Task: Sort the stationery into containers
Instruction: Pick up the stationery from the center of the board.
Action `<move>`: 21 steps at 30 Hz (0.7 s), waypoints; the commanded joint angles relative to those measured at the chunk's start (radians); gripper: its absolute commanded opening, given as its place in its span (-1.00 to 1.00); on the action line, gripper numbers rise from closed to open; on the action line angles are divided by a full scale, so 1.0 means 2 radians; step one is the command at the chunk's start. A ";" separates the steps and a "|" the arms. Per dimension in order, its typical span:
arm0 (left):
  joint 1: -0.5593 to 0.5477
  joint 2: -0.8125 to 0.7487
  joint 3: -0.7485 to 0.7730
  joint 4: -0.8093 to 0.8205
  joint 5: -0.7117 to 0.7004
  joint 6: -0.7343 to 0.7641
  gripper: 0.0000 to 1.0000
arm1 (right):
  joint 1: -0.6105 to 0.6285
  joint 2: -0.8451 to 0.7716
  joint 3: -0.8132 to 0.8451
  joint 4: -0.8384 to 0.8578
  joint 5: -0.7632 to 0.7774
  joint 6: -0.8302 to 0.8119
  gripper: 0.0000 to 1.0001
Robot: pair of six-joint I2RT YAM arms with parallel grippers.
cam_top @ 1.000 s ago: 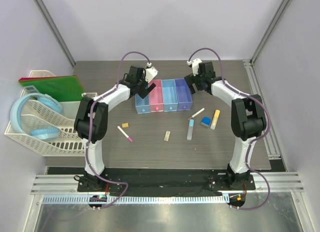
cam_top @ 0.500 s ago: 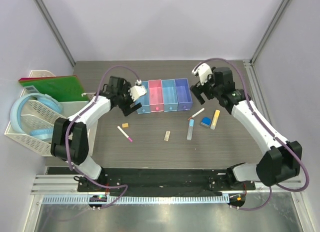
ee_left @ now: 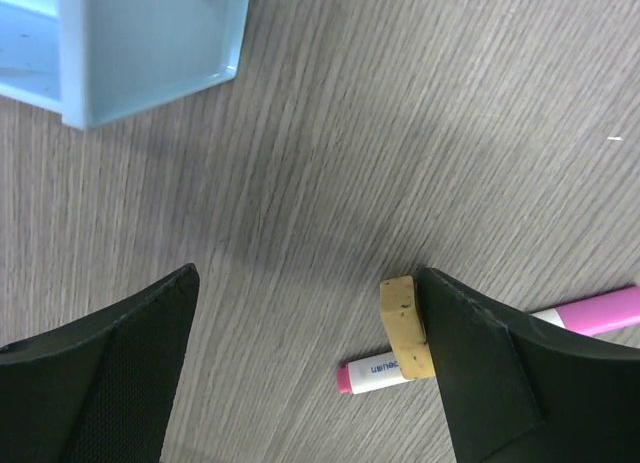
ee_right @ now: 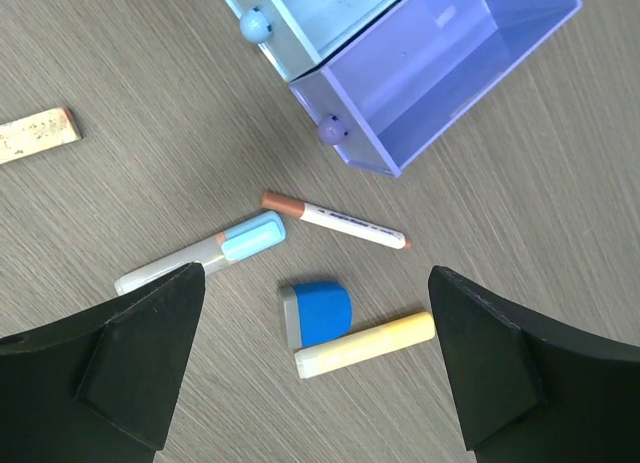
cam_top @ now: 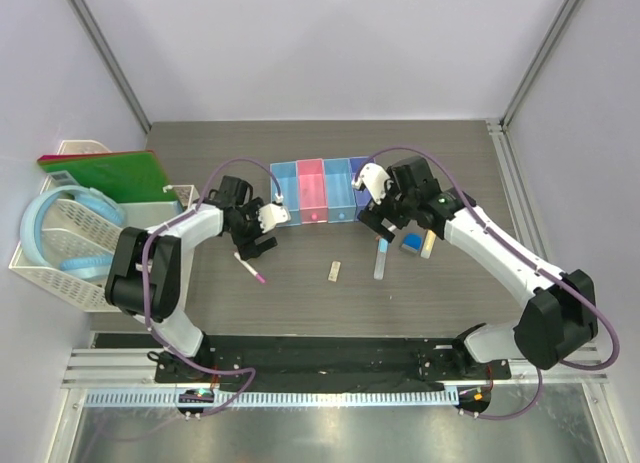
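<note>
The four joined bins (cam_top: 325,191) stand at the table's middle back: light blue, pink, light blue, purple. My left gripper (cam_top: 253,245) is open and low over a tan piece (ee_left: 405,328), which lies against the inner face of its right finger. A white pen with a pink tip (ee_left: 380,371) lies just beyond that piece. My right gripper (cam_top: 385,221) is open above a blue block (ee_right: 318,313), a yellow stick (ee_right: 365,345), a white pen (ee_right: 335,219) and a pale blue tube (ee_right: 215,248). A second tan piece (cam_top: 334,271) lies alone on the table.
A white lattice basket (cam_top: 95,253) holding a big blue hoop (cam_top: 55,233) stands at the left edge, with a green board (cam_top: 105,173) behind it. The purple bin (ee_right: 450,63) lies just beyond my right fingers, and the light blue end bin (ee_left: 150,43) beyond my left.
Both arms swung away from the bins toward the near side. The left gripper came down over the tan piece and pen. The right gripper came over the blue block cluster.
</note>
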 commanded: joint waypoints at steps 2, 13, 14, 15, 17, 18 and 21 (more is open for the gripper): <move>0.005 0.018 0.000 -0.010 0.006 0.021 0.77 | 0.018 0.017 0.007 -0.002 -0.002 -0.008 0.99; 0.007 0.000 0.001 -0.072 0.005 0.022 0.64 | 0.039 0.022 0.004 -0.002 0.013 -0.016 0.99; 0.007 -0.003 0.001 -0.075 0.005 0.023 0.64 | 0.041 0.022 0.005 -0.002 0.014 -0.016 0.99; 0.007 -0.005 -0.001 -0.078 0.003 0.021 0.64 | 0.042 0.022 0.004 -0.002 0.014 -0.016 0.99; 0.007 -0.014 -0.005 -0.082 0.000 0.022 0.63 | 0.044 0.022 0.004 -0.005 0.014 -0.018 0.99; 0.007 -0.016 -0.010 -0.082 0.000 0.022 0.63 | 0.045 0.023 0.004 -0.005 0.017 -0.018 0.99; 0.007 -0.017 -0.015 -0.080 -0.002 0.023 0.41 | 0.050 0.026 0.004 -0.005 0.016 -0.018 0.99</move>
